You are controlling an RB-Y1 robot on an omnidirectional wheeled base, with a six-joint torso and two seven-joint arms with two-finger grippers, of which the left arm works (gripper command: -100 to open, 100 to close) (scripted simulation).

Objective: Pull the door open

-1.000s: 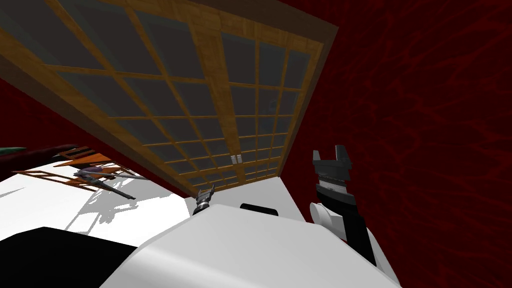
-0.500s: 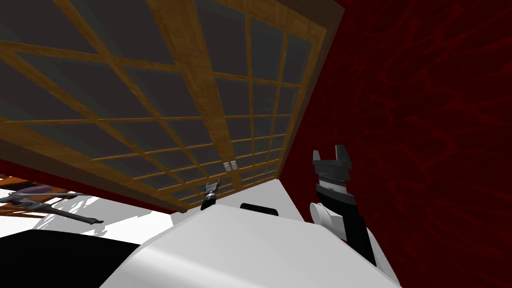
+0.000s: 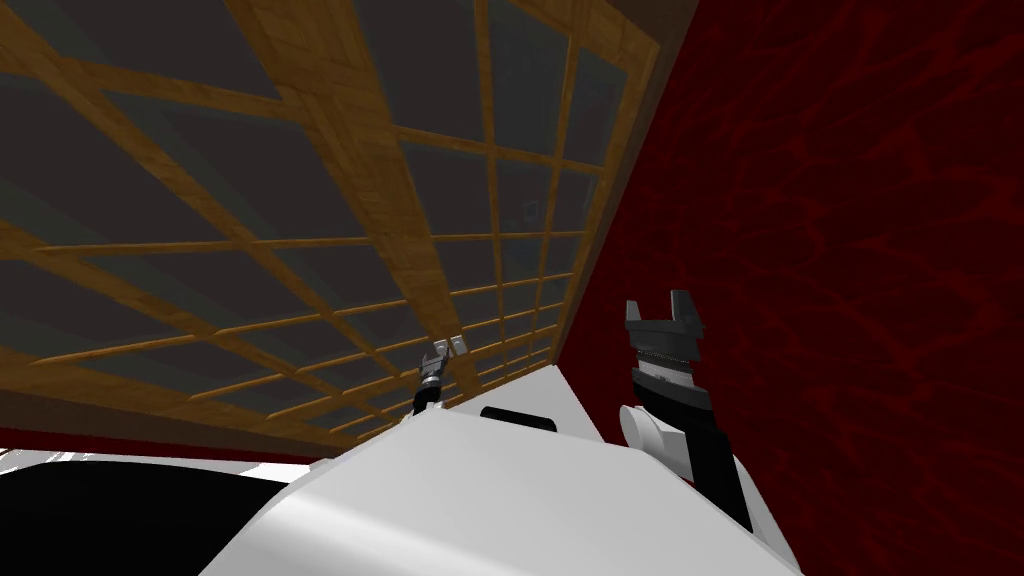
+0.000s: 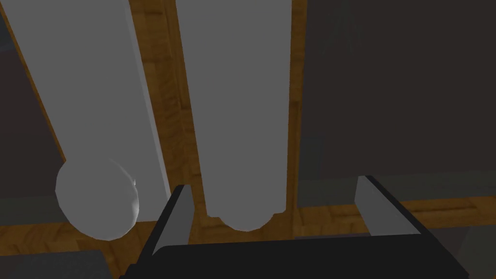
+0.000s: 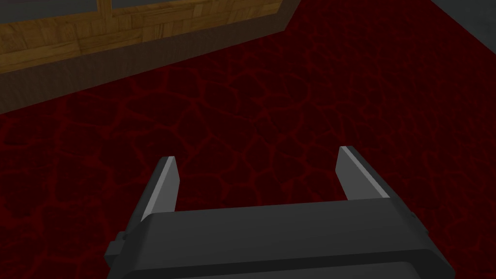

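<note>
Left gripper (image 3: 435, 360) is at the wooden lattice door (image 3: 330, 130), right by the pair of grey bar handles (image 3: 457, 343) on the centre stiles. Left wrist view: fingers spread, not clamped. One bar handle (image 4: 237, 111) sits between them, close to one finger, with a wide gap to the other. The neighbouring handle (image 4: 92, 121) is outside the grip. Right gripper (image 3: 672, 312) is off to the side, fingers apart, holding nothing, facing the dark red wall (image 3: 850, 250). Progress: approach looks done, handle straddled. Left to do: close on the bar, then pull. Door leaves look flush in the frame, so judged not opened yet.
</note>
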